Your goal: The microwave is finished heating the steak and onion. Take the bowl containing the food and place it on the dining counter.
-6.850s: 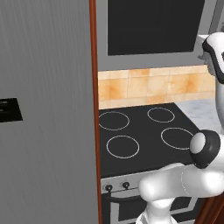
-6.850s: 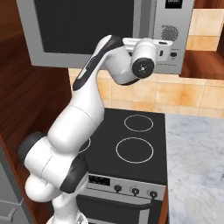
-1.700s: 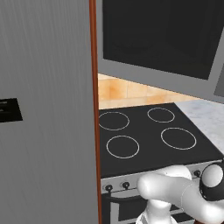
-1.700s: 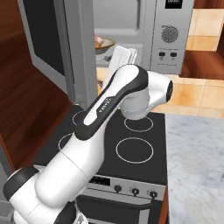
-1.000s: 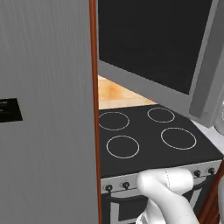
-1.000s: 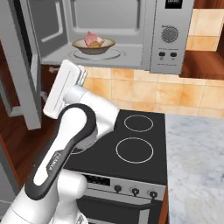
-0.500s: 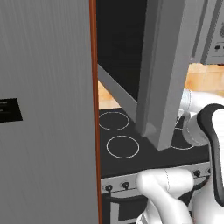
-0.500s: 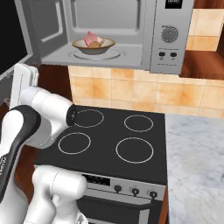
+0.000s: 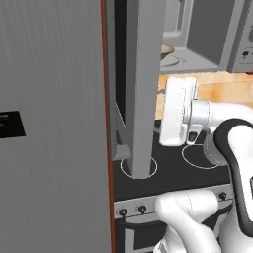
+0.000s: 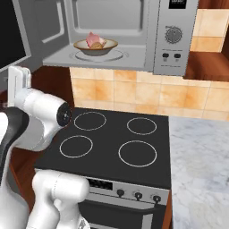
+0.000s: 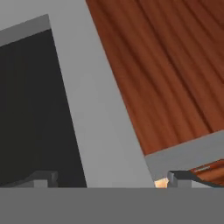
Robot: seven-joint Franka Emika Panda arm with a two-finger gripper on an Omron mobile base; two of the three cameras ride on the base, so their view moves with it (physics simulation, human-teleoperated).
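Before the claw (image 11: 107, 180), the microwave (image 10: 112, 36) door frame looks matt grey plastic around dark glossy glass; beyond it, reddish wood panelling (image 11: 166, 74) shows streaked grain.

microwave (image 10: 134, 36): grey shell and paler grey interior; door window dark, nearly black; black display strip on the right panel
bowl (image 10: 95, 46): tan-beige with a darker olive-brown rim
steak (image 10: 92, 39): pink-red
onion (image 10: 99, 44): golden-brown
stovetop (image 10: 112, 145): black glass with four thin white rings
oven front (image 10: 129, 197): grey steel with dark knobs
wall tiles (image 10: 134, 94): mottled orange and cream squares
table (image 10: 201, 170): white-grey marble with faint veins
fridge (image 9: 49, 123): brushed grey steel with a reddish-brown side edge
cabinet wood (image 11: 175, 74): reddish-brown with darker grain streaks
arm (image 9: 197, 118): white with dark joints
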